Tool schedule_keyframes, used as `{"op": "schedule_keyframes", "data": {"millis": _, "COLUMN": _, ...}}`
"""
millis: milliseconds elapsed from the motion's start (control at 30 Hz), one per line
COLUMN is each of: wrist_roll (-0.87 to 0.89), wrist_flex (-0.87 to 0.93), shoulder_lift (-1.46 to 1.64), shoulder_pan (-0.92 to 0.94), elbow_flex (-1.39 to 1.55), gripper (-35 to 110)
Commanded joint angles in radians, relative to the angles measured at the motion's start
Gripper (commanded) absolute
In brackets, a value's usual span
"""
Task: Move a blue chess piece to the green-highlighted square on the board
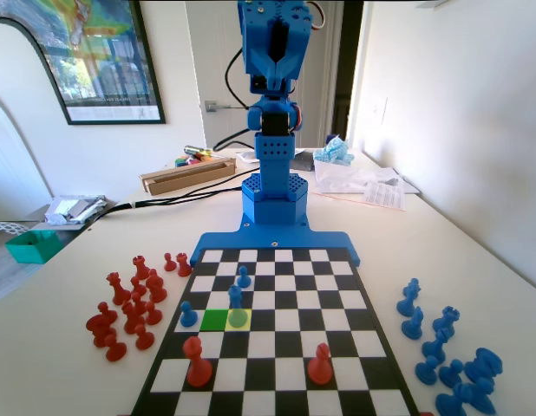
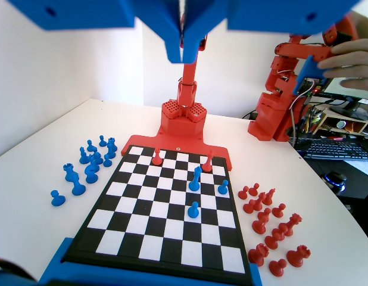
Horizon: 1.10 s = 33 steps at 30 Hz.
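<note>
My gripper [image 2: 183, 50] hung high above the board [image 2: 100, 235] in the wrist view, its two jaws pressed together with nothing between them.

The fixed view showed what the wrist view did not: the green-highlighted square [image 1: 214, 320], lying near the board's left edge, with a pale yellow square [image 1: 239, 319] touching its right side. A blue chess piece [image 1: 237, 301], taller than a pawn, stood upright on that yellow square, just beside the green one, which was bare. A blue pawn [image 1: 188, 314] stood on the square left of the green one, and another stood nearer my base. Two red pawns [image 1: 198, 362] stood near that view's bottom edge.

In the wrist view the board looked plain black and white, with three blue pieces [image 2: 193, 210] right of centre. Spare red pieces [image 2: 273, 229] lay on the bench beyond the board's right edge there, spare blue ones [image 2: 89, 167] beyond its left.

I could read no writing in either view.
</note>
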Motion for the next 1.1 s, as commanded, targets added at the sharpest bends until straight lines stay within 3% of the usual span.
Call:
{"op": "schedule_keyframes", "data": {"millis": 0, "wrist_roll": -0.011, "wrist_flex": -0.018, "shoulder_lift": 0.003, "shoulder_pan": 0.0, "elbow_flex": -0.009, "gripper": 1}}
{"op": "schedule_keyframes", "data": {"millis": 633, "wrist_roll": -0.009, "wrist_flex": -0.014, "shoulder_lift": -0.015, "shoulder_pan": 0.006, "elbow_flex": -0.012, "gripper": 2}}
{"op": "schedule_keyframes", "data": {"millis": 833, "wrist_roll": 0.002, "wrist_flex": 0.0, "shoulder_lift": -0.123, "shoulder_pan": -0.006, "elbow_flex": -0.069, "gripper": 1}}
{"op": "schedule_keyframes", "data": {"millis": 1067, "wrist_roll": 0.048, "wrist_flex": 0.075, "shoulder_lift": -0.451, "shoulder_pan": 0.041, "elbow_flex": -0.313, "gripper": 1}}
